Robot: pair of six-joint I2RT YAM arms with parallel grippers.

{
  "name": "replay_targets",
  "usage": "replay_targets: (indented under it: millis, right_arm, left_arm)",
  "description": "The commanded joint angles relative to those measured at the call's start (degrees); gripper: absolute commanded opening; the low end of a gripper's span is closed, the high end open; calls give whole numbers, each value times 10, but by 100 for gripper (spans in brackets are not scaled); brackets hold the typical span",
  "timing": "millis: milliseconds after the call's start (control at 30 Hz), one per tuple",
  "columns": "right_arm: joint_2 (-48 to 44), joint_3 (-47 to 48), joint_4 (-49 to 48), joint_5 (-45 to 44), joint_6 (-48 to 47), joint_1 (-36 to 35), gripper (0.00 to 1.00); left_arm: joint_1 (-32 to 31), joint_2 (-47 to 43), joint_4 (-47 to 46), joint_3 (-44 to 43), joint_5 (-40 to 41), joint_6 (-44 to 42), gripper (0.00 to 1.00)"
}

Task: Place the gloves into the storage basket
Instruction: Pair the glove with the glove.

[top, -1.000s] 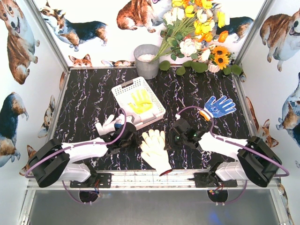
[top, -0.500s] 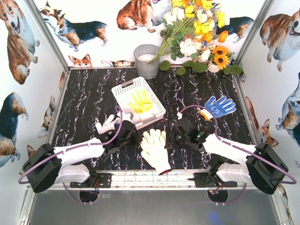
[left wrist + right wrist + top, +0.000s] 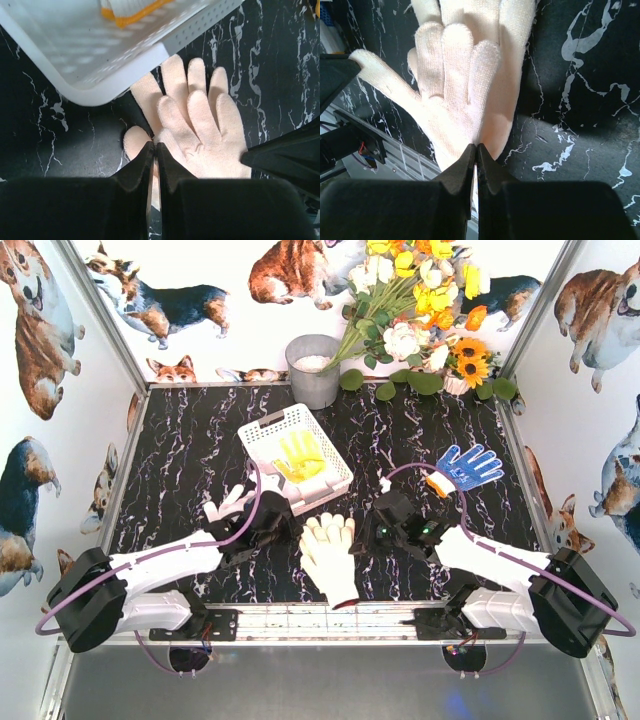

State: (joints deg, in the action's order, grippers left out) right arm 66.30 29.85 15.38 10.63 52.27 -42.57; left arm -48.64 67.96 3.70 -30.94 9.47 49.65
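left end effector tight on gloves, wrist-view only

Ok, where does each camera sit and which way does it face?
Top external: above and behind, looking down on the table; left arm and right arm show, bases at bottom.
Left wrist: looks down past the shut left gripper at cream gloves and storage basket corner.
Right wrist: past the shut right gripper, same gloves.
Shared: those gloves.

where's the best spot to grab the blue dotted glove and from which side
The cuff. The blue dotted glove lies flat, fingers splayed toward the far right, its orange-trimmed cuff at the near-left end; come down from above on that side and pinch the narrow cuff.
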Motion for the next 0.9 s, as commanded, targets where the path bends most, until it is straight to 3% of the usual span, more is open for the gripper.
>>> replay_targets:
  millis: [0,867]
  right_arm:
    - [-15,33,-34,-4,10,2,0]
    - [-26,49,-68,8,37,2,0]
  left_arm:
    - [9,3,16,-38,23,-29,0]
    - [32,5,59,-87,34,-72,0]
